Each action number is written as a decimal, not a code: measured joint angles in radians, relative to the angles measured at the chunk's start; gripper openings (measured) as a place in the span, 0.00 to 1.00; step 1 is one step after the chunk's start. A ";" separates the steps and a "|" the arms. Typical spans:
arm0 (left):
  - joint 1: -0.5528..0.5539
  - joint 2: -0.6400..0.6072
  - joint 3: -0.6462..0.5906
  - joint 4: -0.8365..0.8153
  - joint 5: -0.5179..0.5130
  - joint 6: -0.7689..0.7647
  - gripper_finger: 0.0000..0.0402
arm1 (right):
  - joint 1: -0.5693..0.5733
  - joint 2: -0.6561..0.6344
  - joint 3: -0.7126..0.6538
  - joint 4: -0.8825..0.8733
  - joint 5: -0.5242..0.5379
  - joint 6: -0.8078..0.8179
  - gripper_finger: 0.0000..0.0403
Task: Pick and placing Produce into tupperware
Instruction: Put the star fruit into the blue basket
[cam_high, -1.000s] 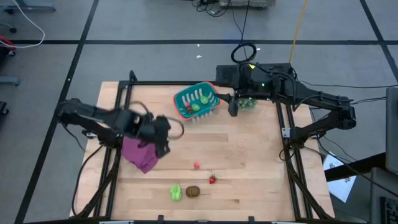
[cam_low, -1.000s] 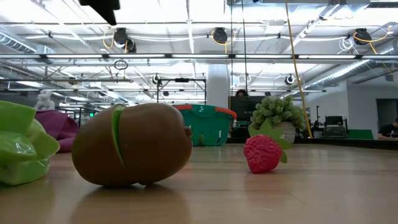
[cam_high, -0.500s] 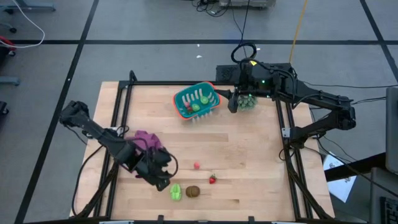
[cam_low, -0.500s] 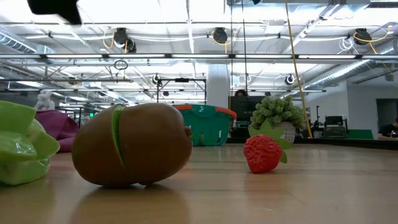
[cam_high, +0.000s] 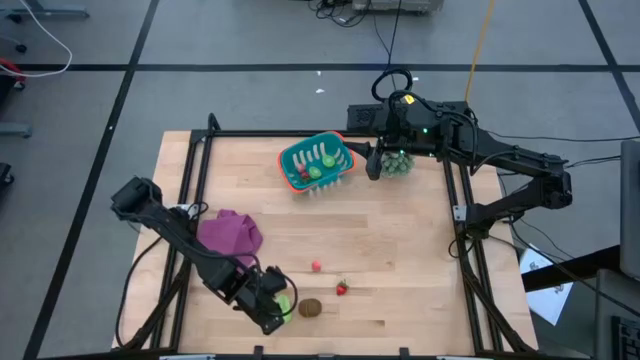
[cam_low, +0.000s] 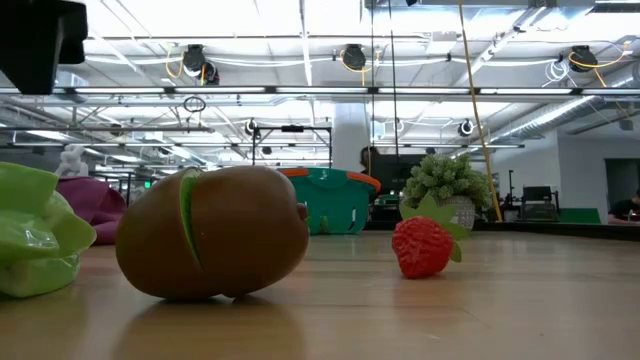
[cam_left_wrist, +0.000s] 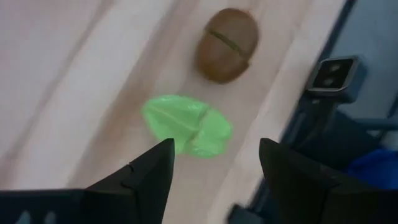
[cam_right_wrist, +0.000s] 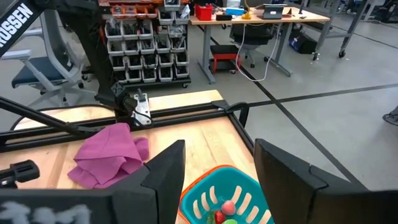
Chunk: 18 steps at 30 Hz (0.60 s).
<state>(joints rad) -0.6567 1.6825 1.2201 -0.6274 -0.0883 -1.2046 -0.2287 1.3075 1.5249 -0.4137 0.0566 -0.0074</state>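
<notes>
Wooden table (cam_high: 400, 260), seen from above, carries all items. The left arm (cam_high: 175, 230) reaches toward the table's 7 o'clock edge; the right arm (cam_high: 500, 160) rests at 1 o'clock beside a spiky potted plant (cam_high: 397, 163). The teal tupperware (cam_high: 316, 163) sits at 12 o'clock, already holding red and green produce pieces. A purple cloth (cam_high: 228, 232) lies at 9 o'clock.

Left gripper (cam_high: 272, 308): fingers (cam_left_wrist: 140, 177) spread apart, holding nothing, poised above the light green produce piece (cam_left_wrist: 186, 124), which lies between the fingertips' line of sight and just ahead of them. The brown oval piece (cam_left_wrist: 225, 45) lies just beyond the green one, at its 3 o'clock in the overhead view; the two are close but apart.

Right gripper (cam_high: 375, 165): fingers (cam_right_wrist: 161, 171) parted and empty, hovering just at 3 o'clock of the tupperware.

A strawberry (cam_high: 342, 288) and a small red piece (cam_high: 316, 266) lie near table centre, toward 6 o'clock.
</notes>
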 joint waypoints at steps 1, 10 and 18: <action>-0.001 0.001 0.001 0.004 0.001 -0.024 0.60 | 0.000 0.000 0.000 0.000 0.000 0.000 0.45; -0.027 0.013 0.001 0.057 -0.039 -0.217 0.60 | 0.000 0.000 0.000 -0.002 0.000 -0.012 0.45; -0.012 0.087 0.001 0.040 0.045 -0.299 0.60 | 0.000 0.000 0.000 -0.005 -0.001 -0.031 0.45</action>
<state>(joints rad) -0.6690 1.7698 1.2209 -0.5875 -0.0433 -1.5033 -0.2283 1.3075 1.5246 -0.4188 0.0557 -0.0380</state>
